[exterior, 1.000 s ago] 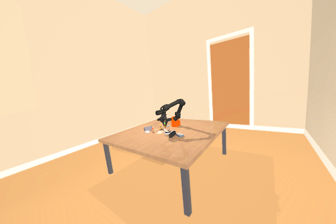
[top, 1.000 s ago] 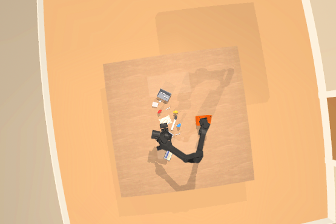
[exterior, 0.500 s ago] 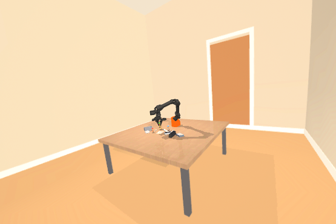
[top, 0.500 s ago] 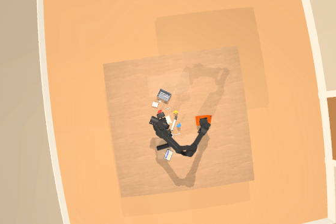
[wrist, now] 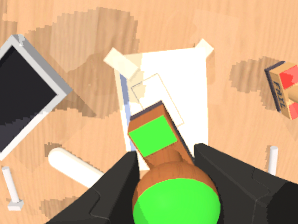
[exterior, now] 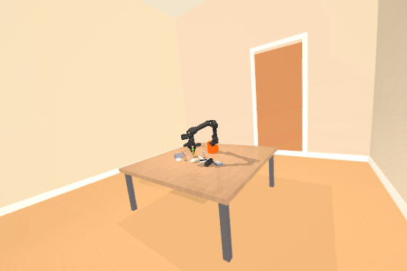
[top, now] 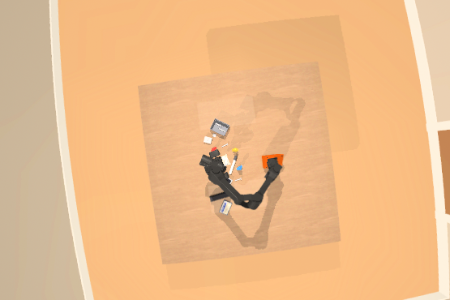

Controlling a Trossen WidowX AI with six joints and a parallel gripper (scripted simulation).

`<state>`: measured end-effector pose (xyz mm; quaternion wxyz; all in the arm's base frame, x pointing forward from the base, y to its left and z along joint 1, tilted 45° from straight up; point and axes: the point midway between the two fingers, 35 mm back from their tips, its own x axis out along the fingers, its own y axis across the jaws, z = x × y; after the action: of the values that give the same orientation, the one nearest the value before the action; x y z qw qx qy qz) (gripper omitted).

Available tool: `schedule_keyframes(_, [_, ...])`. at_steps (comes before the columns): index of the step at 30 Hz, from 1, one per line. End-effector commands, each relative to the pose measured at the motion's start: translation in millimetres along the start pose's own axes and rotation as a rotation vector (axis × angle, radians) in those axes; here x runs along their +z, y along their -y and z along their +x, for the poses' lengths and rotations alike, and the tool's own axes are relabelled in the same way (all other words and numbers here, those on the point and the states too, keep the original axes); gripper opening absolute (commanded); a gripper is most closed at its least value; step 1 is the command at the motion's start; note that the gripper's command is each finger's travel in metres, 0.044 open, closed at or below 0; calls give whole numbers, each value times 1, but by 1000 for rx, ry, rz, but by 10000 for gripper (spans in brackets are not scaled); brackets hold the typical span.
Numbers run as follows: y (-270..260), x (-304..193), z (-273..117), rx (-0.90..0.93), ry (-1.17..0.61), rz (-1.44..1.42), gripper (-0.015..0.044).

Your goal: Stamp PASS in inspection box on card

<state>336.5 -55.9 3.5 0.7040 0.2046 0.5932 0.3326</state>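
Observation:
My gripper point(wrist: 165, 156) point(exterior: 193, 150) is shut on the green-topped stamp point(wrist: 153, 135), a wooden stamp with a round green knob; its label text is not readable. The stamp is in the air above the card point(wrist: 192, 75) point(top: 226, 160), tilted in the wrist view and covering the card's lower part. The thin outlined box point(wrist: 171, 100) on the card shows partly beyond the stamp's front end; no print is visible in the part that shows. The ink pad point(wrist: 62, 93), dark with a grey rim, lies left of the card in the wrist view. The stamp's underside is hidden.
Tape strips point(wrist: 121, 63) hold the card's top corners. The red FAIL stamp point(wrist: 281, 95) stands right of the card. A white rod point(wrist: 75, 167) and small white pieces point(wrist: 12, 187) lie near the gripper. In the top view, a grey tray point(top: 220, 127), yellow point(top: 235, 150) and blue point(top: 239, 167) objects show.

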Motion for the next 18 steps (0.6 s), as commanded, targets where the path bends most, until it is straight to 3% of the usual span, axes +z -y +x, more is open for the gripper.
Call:
schedule_keyframes(1, [1,-2,6,6,-5,9,0])
schedule_keyframes(18, [2,-1,17,5,-3,9,0])
